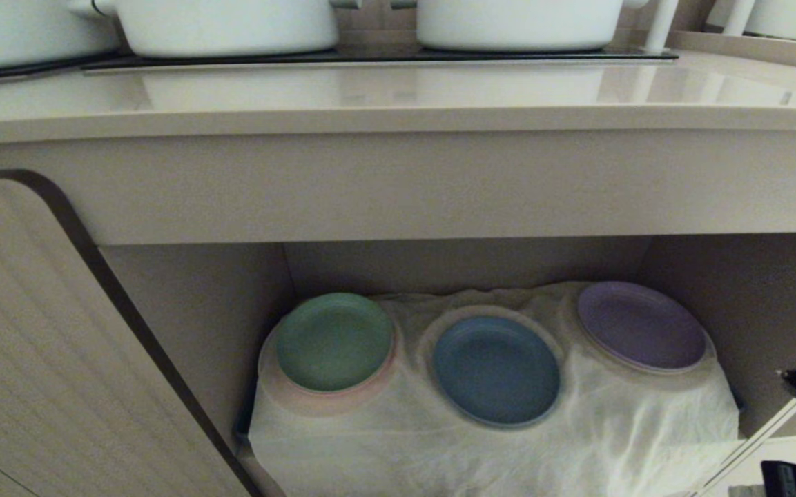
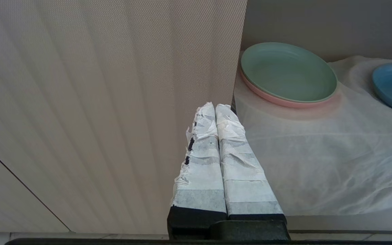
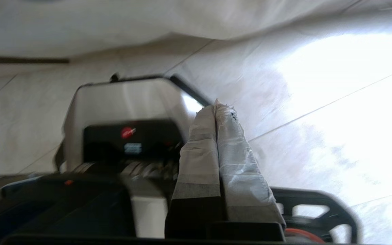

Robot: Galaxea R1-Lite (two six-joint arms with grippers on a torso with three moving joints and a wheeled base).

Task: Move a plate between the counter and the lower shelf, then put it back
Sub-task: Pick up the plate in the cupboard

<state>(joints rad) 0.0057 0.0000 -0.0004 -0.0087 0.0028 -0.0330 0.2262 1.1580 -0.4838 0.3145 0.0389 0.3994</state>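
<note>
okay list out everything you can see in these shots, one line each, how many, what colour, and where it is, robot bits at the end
blue plate: one, light blue, middle of the lower shelf, on the white cloth
green plate: one, green, left on the cloth, stacked on a pink plate
purple plate: one, purple, right on the cloth
white cloth: one, wrinkled, draped over the shelf
pots: at least two, white, at the back of the counter
cabinet door: one, beige, left of the shelf
left gripper: taped fingers shut, empty, by the door
right gripper: taped fingers shut, empty, low over the floor
</note>
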